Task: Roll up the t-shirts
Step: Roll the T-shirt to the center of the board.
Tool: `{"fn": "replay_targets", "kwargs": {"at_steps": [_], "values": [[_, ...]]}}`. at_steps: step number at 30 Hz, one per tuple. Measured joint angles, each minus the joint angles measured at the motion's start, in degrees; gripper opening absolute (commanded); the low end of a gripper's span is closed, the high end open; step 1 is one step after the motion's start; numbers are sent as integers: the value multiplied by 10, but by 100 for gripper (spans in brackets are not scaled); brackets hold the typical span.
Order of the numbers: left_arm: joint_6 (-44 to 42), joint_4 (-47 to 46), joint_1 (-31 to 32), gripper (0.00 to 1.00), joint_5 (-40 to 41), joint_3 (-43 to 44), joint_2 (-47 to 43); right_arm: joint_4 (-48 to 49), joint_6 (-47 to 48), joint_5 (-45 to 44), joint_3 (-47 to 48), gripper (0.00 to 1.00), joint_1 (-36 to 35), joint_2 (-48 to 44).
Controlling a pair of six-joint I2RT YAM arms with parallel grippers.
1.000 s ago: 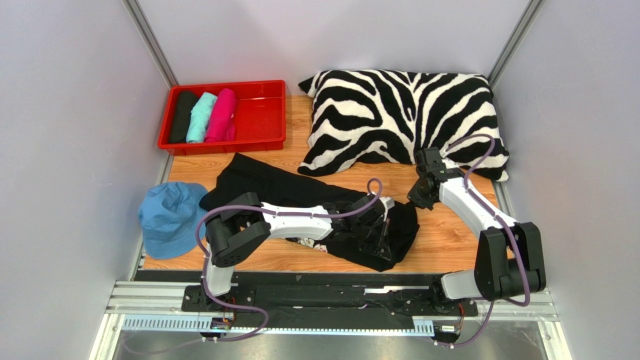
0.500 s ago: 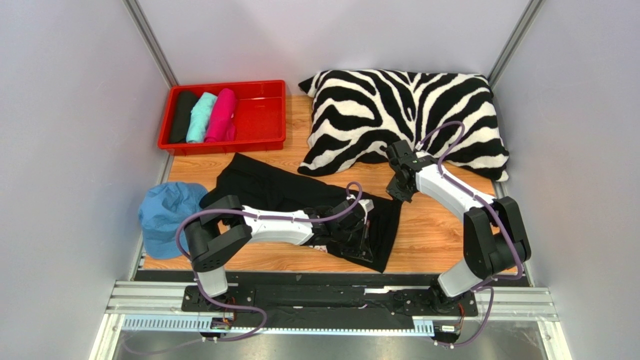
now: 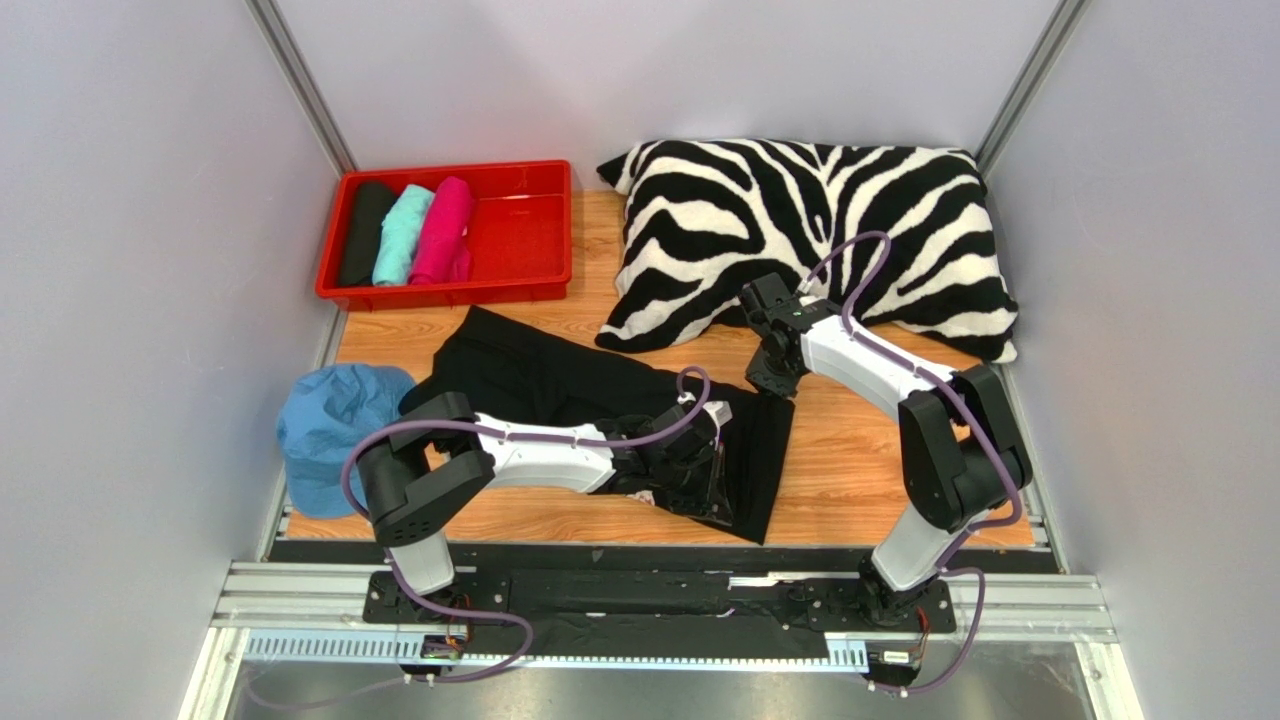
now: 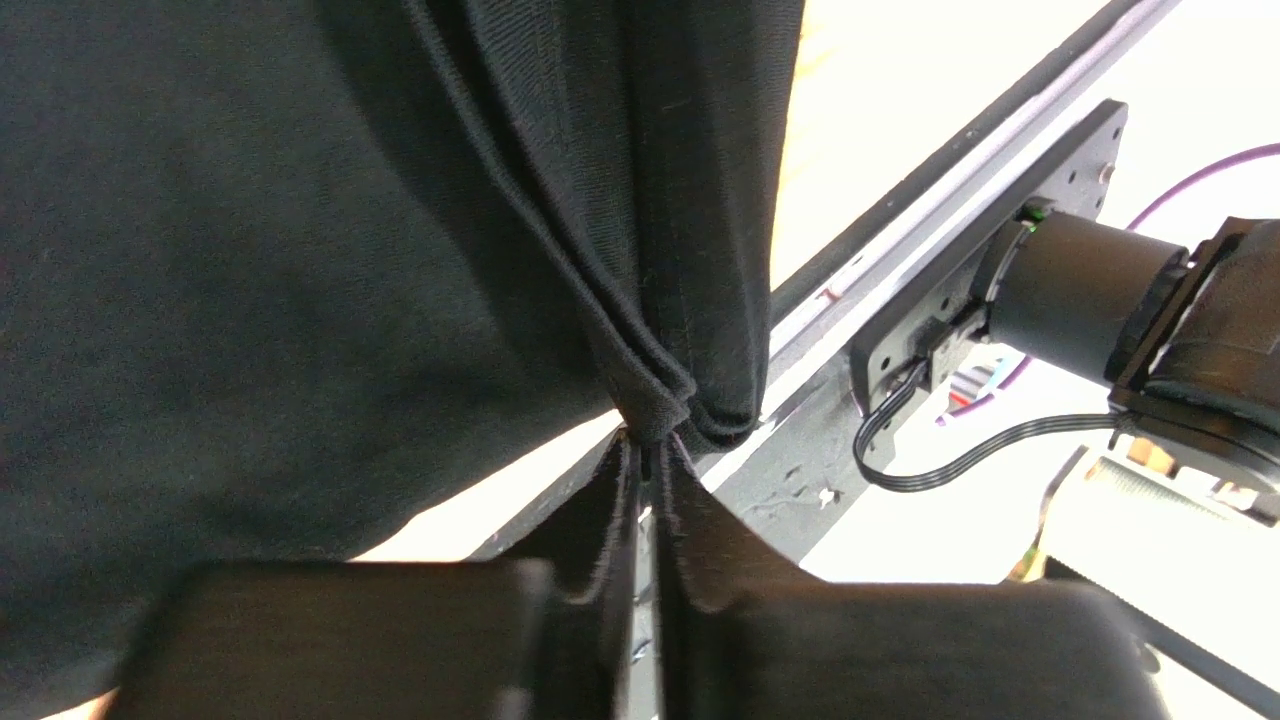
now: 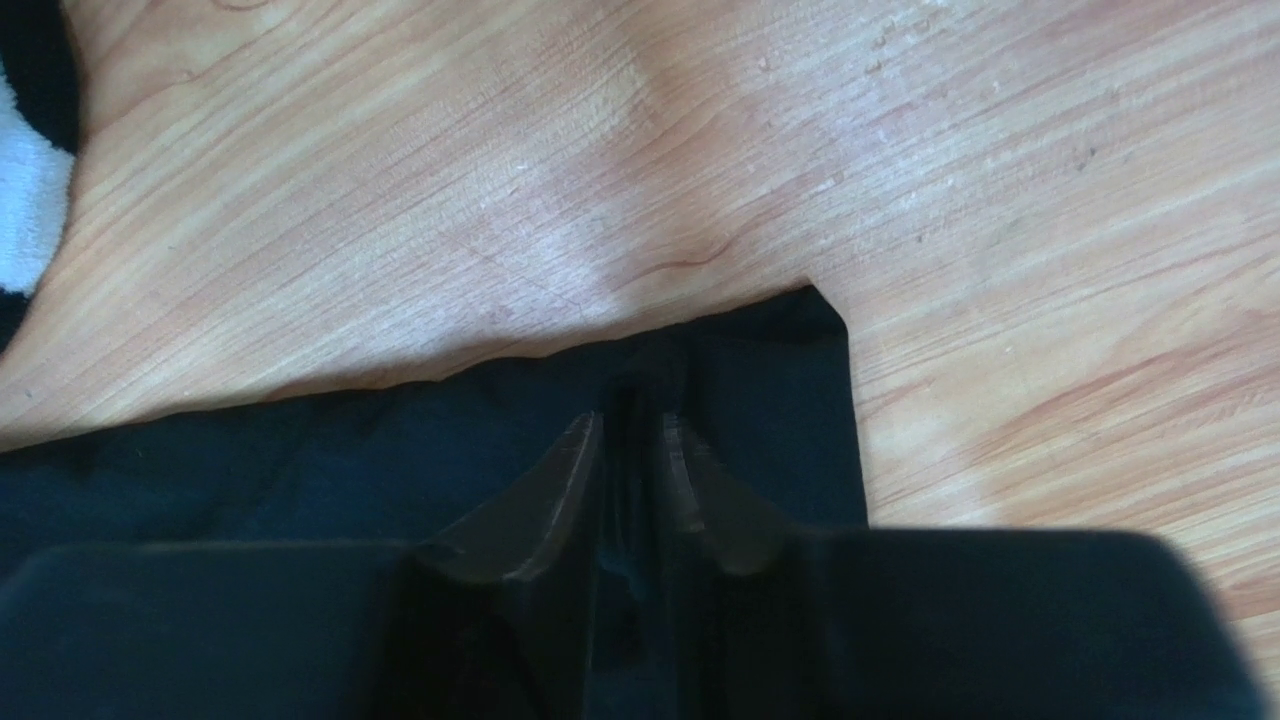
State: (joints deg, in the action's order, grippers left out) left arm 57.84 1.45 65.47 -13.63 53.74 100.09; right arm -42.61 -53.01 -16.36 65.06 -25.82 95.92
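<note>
One zebra pillow (image 3: 812, 225) sits far right on your table (image 3: 857, 480). Your big black tee (image 3: 556, 375) lies spread mid-table, just in front of it. At far left, red tray (image 3: 526, 225) holds 3 rolled tees (image 3: 401, 233): black, teal, pink. L gripper (image 4: 646, 446) is pinched tight on a fold of big black tee. R gripper (image 5: 631, 435) has fingers a slit apart at its far corner; you can't tell if it grips.

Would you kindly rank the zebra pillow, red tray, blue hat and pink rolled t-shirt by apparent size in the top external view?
1. zebra pillow
2. red tray
3. blue hat
4. pink rolled t-shirt
</note>
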Motion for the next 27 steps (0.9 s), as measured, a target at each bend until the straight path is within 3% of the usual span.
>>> {"fn": "replay_targets", "kwargs": {"at_steps": [3, 9, 12, 13, 16, 22, 27], "values": [[2, 7, 0, 37, 2, -9, -10, 3, 6, 4, 2, 50, 0, -1], [-10, 47, -1, 37, 25, -16, -78, 5, 19, 8, 2, 48, 0, -38], [-17, 66, -3, 27, 37, -13, -105, 5, 24, 6, 0, 36, 4, -72], [-22, 76, -3, 20, 42, -6, -107, 10, 25, 5, -7, 28, 5, -87], [-31, 93, -6, 10, 45, 20, -92, 17, 28, 6, -36, 11, 14, -130], [-47, 94, -7, 0, 43, 99, -9, 37, 29, 34, -114, 2, 21, -168], [-55, 92, -8, 0, 43, 107, 46, 68, 30, 66, -155, 1, 21, -160]]}}
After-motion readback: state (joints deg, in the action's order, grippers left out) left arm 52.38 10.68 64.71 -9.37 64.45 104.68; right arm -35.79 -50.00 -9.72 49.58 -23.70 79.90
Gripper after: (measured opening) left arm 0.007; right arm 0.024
